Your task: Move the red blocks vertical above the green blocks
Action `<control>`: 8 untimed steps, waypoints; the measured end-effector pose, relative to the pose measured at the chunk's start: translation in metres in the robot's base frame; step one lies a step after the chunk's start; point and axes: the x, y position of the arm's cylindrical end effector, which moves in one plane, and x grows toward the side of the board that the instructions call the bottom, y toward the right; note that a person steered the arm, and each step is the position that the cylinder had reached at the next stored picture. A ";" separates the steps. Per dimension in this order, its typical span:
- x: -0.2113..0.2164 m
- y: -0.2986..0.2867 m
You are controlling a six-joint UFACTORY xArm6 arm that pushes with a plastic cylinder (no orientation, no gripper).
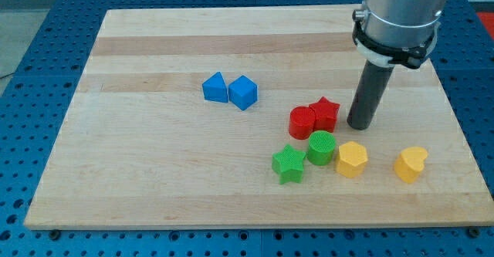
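Red star (pixel 325 113) just left of my tip (pixel 360 126)

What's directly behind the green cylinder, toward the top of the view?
The red star sits just above the green cylinder, the red cylinder touching it. My tip stands right of the star. Their far sides are hidden.

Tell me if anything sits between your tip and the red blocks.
Nothing visible does. My tip stands just to the view's right of the red star, with only a thin strip of bare board between them. The red cylinder sits against the star's far side, toward the view's left.
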 end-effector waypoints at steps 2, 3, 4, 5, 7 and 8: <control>0.010 -0.045; 0.021 -0.077; 0.024 -0.092; 0.024 -0.091; 0.024 -0.090; 0.024 -0.090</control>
